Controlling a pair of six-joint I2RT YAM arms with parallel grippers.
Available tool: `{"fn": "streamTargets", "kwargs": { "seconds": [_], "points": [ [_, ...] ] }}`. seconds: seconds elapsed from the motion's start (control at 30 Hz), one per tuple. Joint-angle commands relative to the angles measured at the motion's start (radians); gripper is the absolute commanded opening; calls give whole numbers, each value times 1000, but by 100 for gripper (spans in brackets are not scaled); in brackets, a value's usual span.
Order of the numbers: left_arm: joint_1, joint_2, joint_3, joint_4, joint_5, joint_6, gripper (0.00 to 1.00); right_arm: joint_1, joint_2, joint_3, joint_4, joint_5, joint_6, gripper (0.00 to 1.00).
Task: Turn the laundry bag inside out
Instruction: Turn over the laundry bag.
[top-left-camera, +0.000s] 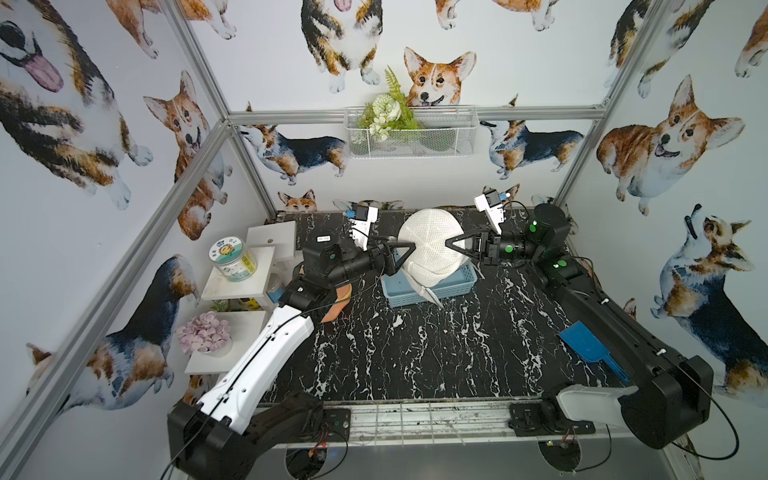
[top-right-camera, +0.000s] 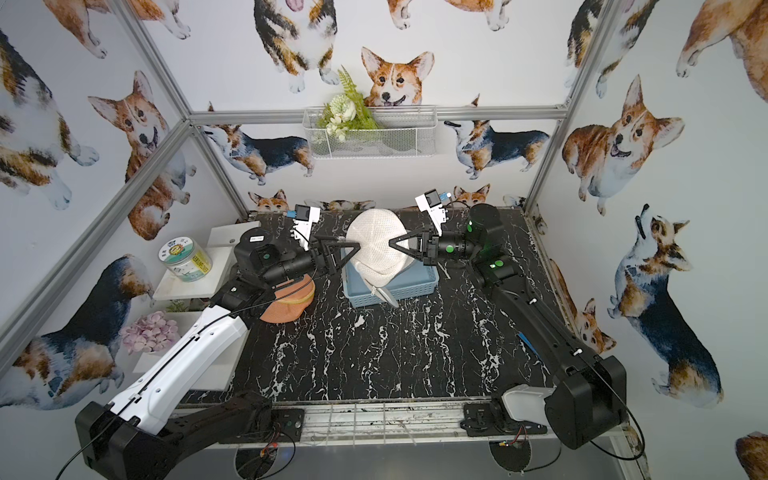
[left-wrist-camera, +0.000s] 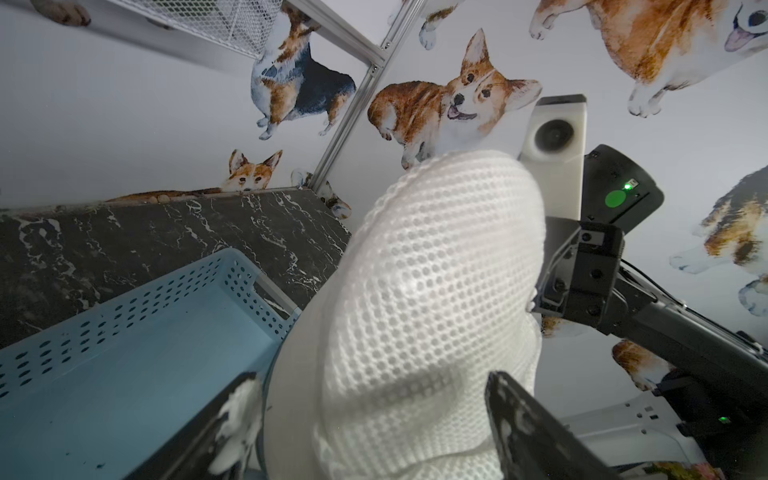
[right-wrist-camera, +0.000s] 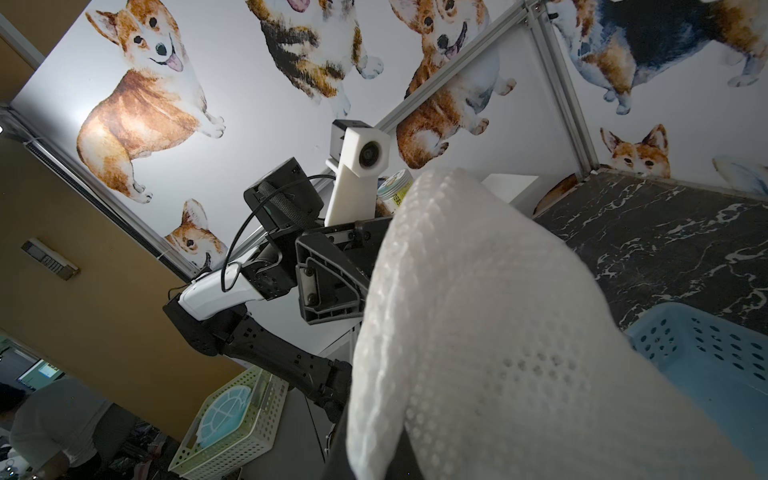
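Toward twelve o'clock on the black marbled worktop (top-left-camera: 415, 353), the white mesh laundry bag (top-left-camera: 430, 245) was held up over the blue basket (top-left-camera: 399, 295). It was puffed into a dome, its lower folds sagged into the basket, and a pointed flap trailed over the basket's near wall. In both top views the two arms met it from opposite sides.

The right claw (top-left-camera: 448, 243) was at the bag's three o'clock, its tips pinched together on a bit of the mesh. Much of the lower right of the right wrist view was filled by the laundry bag (right-wrist-camera: 478, 311) draped across that claw, so the grip itself was hidden there.

The left claw (top-left-camera: 405, 243) was at the bag's nine o'clock with its jaws spread wide. In the left wrist view its fingers (left-wrist-camera: 519, 428) stood well apart with the mesh (left-wrist-camera: 436, 291) bulging between them (whether either finger pressed on the fabric could not be told), and the claw gripped nothing that showed.

An orange cloth (top-right-camera: 286, 305) lay at nine o'clock on the worktop, partly under the left arm. A blue scoop (top-left-camera: 586, 345) lay at four o'clock, beside the right arm. At ten o'clock, a lidded jar (top-left-camera: 232, 259) stood on a white shelf.
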Motion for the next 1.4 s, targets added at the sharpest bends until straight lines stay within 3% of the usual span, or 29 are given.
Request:
{"fn": "streamTargets", "kwargs": {
  "seconds": [0.0, 0.1, 0.27, 0.43, 0.5, 0.67, 0.73, 0.77, 0.83, 0.93, 1.0, 1.23, 1.37],
  "points": [
    [0, -3, 38, 10, 4, 52, 91, 2, 16, 29, -89, -72, -79, 0],
    [-1, 12, 75, -40, 7, 100, 89, 2, 23, 34, -149, -87, -127, 0],
    [-11, 38, 88, -21, 62, 96, 74, 2, 43, 32, -178, -99, -153, 0],
    [-30, 66, 110, -57, 65, 116, 72, 2, 62, 52, -182, -110, -153, 0],
    [-32, 74, 107, -39, 80, 99, 61, 3, 74, 62, -192, -108, -158, 0],
    [-30, 91, 79, 92, 139, -32, 0, 3, 85, 66, -201, -73, -158, 0],
    [-24, 86, 71, 142, 116, -106, 0, 4, 79, 61, -210, -43, -168, 0],
    [-16, 81, 64, 179, 99, -159, 0, 3, 69, 50, -206, -25, -172, 3],
    [0, 67, 53, 225, 44, -247, 0, 3, 25, -1, -140, 20, -155, 33],
    [7, 53, 33, 312, -10, -343, 0, 5, -50, -112, 65, 55, -51, 61],
    [12, 49, 31, 343, -34, -388, 0, 4, -82, -159, 108, 83, -45, 100],
    [43, 31, 33, 450, -60, -530, 0, 35, -185, -332, 217, 157, -42, 100],
    [43, 24, 21, 494, -63, -580, 0, 98, -120, -371, 337, 197, -46, 100]
  ]
}}
